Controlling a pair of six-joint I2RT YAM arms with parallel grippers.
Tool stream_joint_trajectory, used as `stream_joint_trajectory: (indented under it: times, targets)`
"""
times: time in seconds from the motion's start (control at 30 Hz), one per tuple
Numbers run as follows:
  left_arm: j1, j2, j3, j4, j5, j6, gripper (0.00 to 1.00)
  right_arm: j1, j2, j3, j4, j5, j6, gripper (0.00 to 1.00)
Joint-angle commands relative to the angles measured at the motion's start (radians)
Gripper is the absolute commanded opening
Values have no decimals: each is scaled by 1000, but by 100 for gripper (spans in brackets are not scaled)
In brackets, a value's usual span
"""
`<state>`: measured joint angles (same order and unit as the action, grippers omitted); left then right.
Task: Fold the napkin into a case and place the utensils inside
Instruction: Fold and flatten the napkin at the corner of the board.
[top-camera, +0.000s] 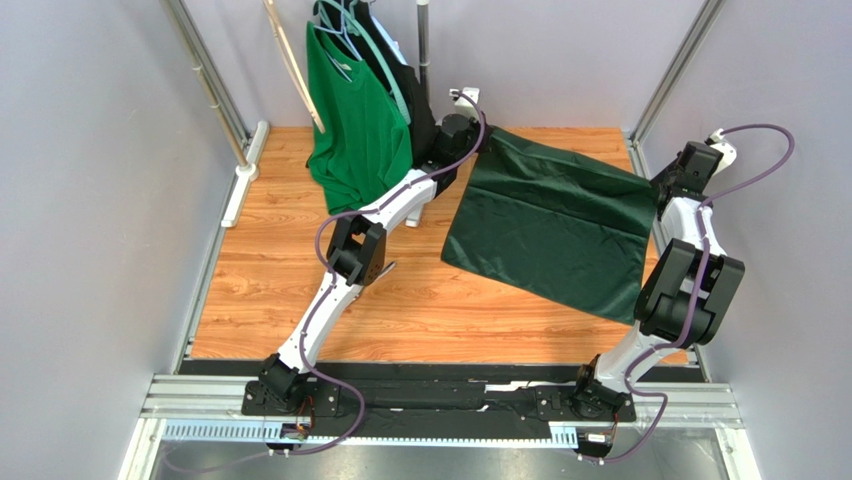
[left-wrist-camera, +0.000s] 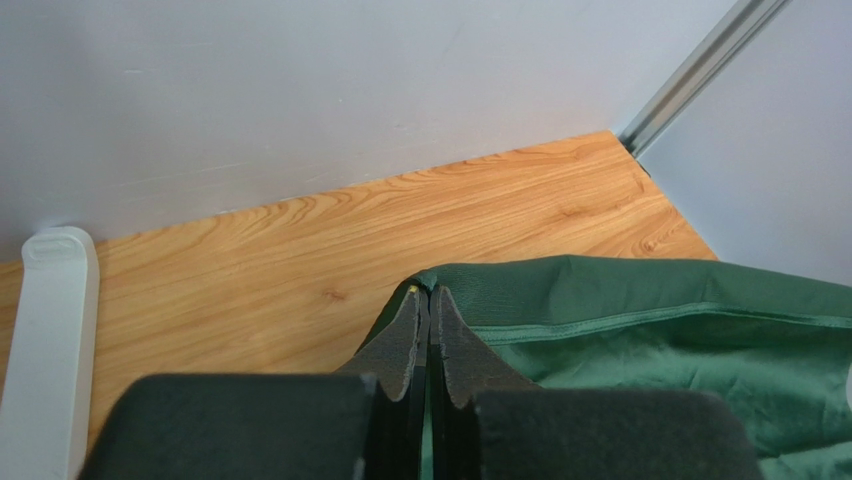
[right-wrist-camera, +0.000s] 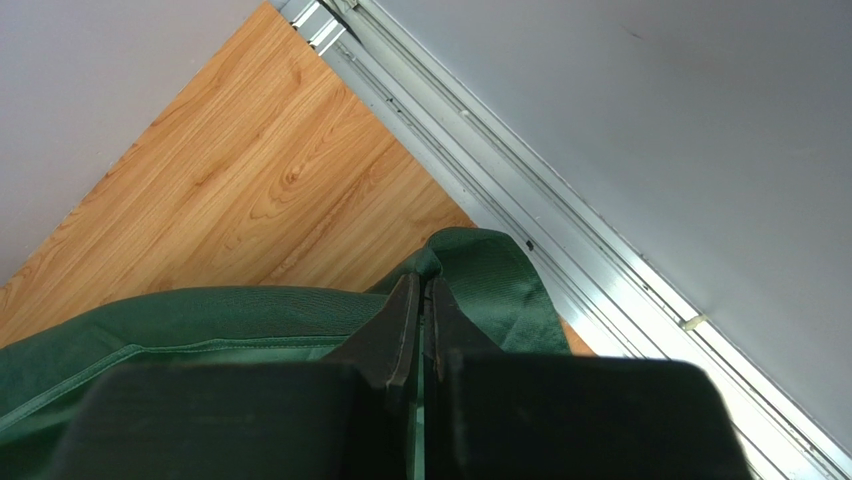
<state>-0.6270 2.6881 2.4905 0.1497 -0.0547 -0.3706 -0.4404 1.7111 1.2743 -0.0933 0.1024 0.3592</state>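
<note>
The napkin is a large dark green cloth stretched over the right half of the wooden table. My left gripper is shut on its far left corner, and my right gripper is shut on its far right corner. In the left wrist view the gripper pinches the cloth's corner, and the napkin runs off to the right with a stitched hem showing. In the right wrist view the gripper clamps a fold of the napkin. The utensils are partly hidden under my left arm.
A bright green T-shirt and a black garment hang on a stand at the back left, close to the left arm. A white bar lies along the left edge. A metal rail borders the table beside the right gripper.
</note>
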Motion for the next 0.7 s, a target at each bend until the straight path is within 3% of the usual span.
stream_joint_trajectory:
  times: [0.0, 0.33, 0.57, 0.67]
  targets:
    - [6, -65, -30, -28, 47, -40, 0, 5, -63, -13, -72, -4, 41, 0]
    - [9, -444, -493, -312, 133, -134, 0, 6, -301, -119, -494, 141, 133, 0]
    - [10, -568, -561, -531, 147, -142, 0, 8, -369, -141, -686, 131, 124, 0]
    - [10, -583, -580, -607, 223, -160, 0, 9, -403, -176, -740, 166, 138, 0]
